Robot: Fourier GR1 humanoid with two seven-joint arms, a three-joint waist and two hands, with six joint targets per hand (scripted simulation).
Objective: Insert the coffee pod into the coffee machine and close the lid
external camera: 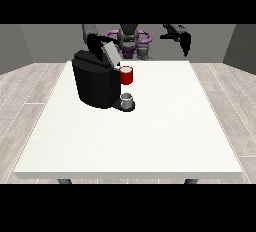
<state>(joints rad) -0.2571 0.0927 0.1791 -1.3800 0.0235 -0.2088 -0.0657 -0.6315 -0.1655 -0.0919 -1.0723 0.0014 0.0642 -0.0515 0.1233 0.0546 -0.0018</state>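
The black coffee machine [94, 83] stands on the white table [150, 136] at its left back part. Its grey lid [111, 52] is tilted up and open. A red round holder [126, 76] sticks out of the machine's front, above a small grey cup [127, 98] on the machine's base. I cannot make out the coffee pod as a separate thing. The hand at the view's left [95, 43] is right behind the raised lid, close to its top edge. The hand at the view's right [185, 42] hangs in the air beyond the table's back edge, with its fingers pointing down and nothing in it.
The robot's torso [129, 38] is behind the table's back edge, close behind the machine. Wooden floor surrounds the table on all sides. The machine takes up only the table's back left part.
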